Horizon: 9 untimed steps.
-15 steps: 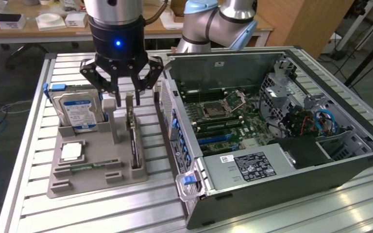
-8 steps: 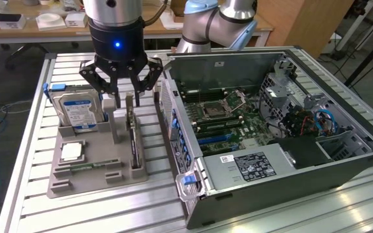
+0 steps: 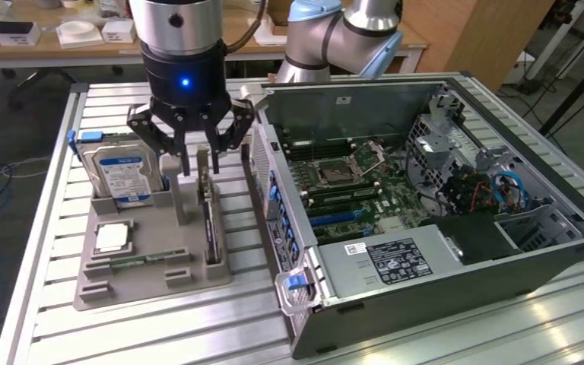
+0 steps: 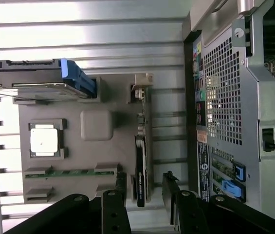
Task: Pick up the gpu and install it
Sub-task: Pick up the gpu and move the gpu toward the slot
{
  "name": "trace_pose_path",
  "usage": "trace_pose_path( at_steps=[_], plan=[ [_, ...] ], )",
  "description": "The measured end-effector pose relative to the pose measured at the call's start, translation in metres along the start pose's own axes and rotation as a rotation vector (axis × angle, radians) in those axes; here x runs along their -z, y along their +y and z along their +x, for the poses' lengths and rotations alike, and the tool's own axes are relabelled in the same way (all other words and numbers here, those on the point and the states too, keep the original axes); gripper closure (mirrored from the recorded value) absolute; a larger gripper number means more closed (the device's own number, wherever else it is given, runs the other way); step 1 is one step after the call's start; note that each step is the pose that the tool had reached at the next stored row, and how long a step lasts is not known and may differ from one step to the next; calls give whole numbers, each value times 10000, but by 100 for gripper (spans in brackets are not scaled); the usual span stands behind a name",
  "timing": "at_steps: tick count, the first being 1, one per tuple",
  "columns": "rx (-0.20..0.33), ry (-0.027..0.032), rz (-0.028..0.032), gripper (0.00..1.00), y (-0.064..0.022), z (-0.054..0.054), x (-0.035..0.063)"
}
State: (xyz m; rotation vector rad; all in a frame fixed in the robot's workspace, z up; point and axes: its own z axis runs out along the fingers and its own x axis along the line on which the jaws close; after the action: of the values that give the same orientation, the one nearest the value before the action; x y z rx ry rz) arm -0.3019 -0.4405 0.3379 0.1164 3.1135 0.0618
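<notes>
The gpu [image 3: 210, 217] stands on edge in a slot of the grey holder tray [image 3: 150, 283], a thin green card with a black cooler face and a silver bracket at its far end. My gripper [image 3: 200, 164] hangs right over the card's far half, open. In the wrist view the gpu [image 4: 142, 146] runs between the two black fingers [image 4: 120, 184], with a gap on each side, and my gripper [image 4: 144, 184] touches nothing.
The tray also holds a silver blue-labelled hard drive [image 3: 119, 176] upright, a CPU [image 3: 112, 237] and a RAM stick [image 3: 134, 261]. Close on the exterior view's right lies the open computer case [image 3: 535, 251] with its motherboard [image 3: 363, 190]. The slatted metal table [image 3: 170, 334] carries everything.
</notes>
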Motion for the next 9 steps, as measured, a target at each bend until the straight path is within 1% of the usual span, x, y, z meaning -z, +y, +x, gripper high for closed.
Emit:
trace_pose_path(
  at_steps=[9],
  plan=[
    [-2,0,0,57,-15,6,-165]
  ],
)
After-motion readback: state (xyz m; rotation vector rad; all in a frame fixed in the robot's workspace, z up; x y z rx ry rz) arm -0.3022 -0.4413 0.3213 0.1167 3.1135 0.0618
